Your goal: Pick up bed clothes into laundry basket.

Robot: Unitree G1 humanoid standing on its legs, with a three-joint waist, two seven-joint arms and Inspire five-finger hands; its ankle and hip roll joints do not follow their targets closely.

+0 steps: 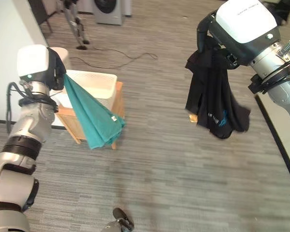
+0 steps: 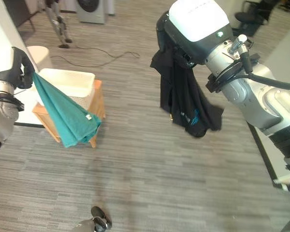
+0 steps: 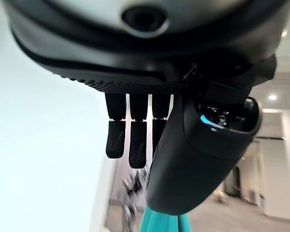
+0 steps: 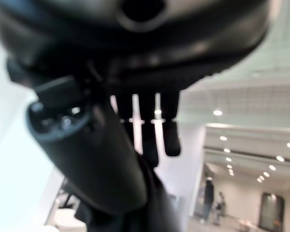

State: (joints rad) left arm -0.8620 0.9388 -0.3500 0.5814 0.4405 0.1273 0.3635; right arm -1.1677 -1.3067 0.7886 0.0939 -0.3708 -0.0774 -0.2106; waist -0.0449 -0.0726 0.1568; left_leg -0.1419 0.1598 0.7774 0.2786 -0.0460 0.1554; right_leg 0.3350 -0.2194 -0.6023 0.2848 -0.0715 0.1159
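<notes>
left hand (image 1: 52, 67), frame left: fingers curled, pinching teal cloth (image 1: 94, 121) that drapes down across white laundry basket (image 1: 99, 83) on wooden stand (image 1: 117, 104) | right hand (image 1: 208, 41), upper right: clenched round hanging black garment (image 1: 215, 104), well apart from basket | progress: both pieces lifted, neither in basket yet

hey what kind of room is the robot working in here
Probably a large indoor test hall set up like a laundry corner: a washing machine against the far wall, grey plank-patterned floor, and a white laundry basket on a small wooden stand.
</notes>
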